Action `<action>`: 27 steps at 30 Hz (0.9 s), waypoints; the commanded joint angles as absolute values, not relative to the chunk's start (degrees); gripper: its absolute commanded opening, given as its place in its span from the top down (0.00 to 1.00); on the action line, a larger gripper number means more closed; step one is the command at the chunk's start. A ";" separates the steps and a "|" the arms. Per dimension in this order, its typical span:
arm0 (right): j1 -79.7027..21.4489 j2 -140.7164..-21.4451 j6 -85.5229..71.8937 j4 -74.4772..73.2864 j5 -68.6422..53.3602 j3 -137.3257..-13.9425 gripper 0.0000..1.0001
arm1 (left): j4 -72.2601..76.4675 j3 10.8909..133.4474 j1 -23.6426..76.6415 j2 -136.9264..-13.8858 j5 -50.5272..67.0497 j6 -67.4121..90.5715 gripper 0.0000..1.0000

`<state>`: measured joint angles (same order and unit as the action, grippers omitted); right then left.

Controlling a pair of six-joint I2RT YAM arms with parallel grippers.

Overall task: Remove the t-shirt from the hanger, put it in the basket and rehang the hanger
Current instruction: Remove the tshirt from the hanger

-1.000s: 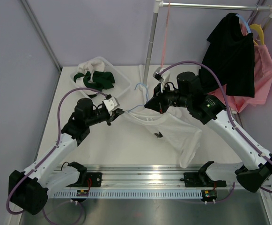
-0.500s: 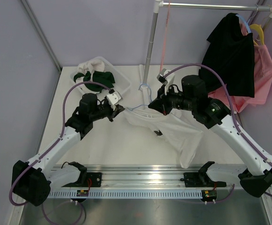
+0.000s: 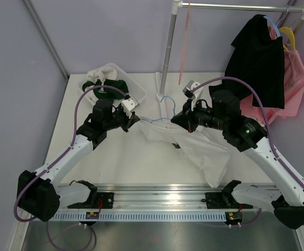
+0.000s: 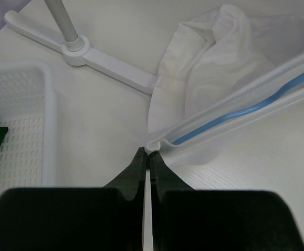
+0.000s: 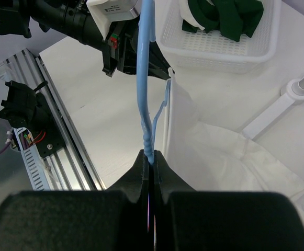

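Nearest, along the 6 o'clock edge of the white table (image 3: pixel 125 167), a ribbed aluminium rail (image 3: pixel 157 201) is seen, with both arm bases beside it. Beyond it, towards 4 o'clock from the table's middle, the white cotton t-shirt (image 3: pixel 201 151) is found: its lower part lies crumpled on the tabletop, while its upper edge is lifted and drawn taut between the two claws. The left gripper (image 3: pixel 134 121) is clenched on a hem of that shirt at the 9 o'clock end of the taut line (its wrist view shows the fingertips pressed together over the fabric). The right gripper (image 3: pixel 178 121) is clamped on the thin light blue plastic hanger (image 4: pixel 246 109), one arm of which is seen running inside the shirt's fabric up to the left claw's pinch, so the shirt has not come off. Farther back, at 11 o'clock, a white perforated plastic basket (image 4: pixel 48 125) is set, filled with green and white cloths (image 3: pixel 110 86). At 12 o'clock a white metal rack pole (image 3: pixel 168 47) is planted, and at 2 o'clock a black garment (image 3: pixel 256 57) and a pink garment (image 3: pixel 295 83) are hung from its rail.
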<state>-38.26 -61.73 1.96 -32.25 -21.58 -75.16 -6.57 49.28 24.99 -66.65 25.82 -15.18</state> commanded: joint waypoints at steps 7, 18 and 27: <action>-39.11 -56.25 0.35 -26.55 -19.51 -74.01 1.00 | -6.68 51.33 23.82 -66.27 24.26 -15.55 1.00; -39.11 -53.62 -3.43 -17.42 -12.48 -71.37 1.00 | -3.34 49.83 22.94 -63.19 19.25 -12.39 1.00; -39.11 -53.35 -10.10 -3.35 -10.63 -67.59 1.00 | -2.11 47.81 22.85 -60.39 22.41 -13.71 1.00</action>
<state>-38.74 -53.98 -6.76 -13.93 -12.69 -67.18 -4.58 48.82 23.97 -62.41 24.38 -12.84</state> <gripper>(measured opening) 0.032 0.012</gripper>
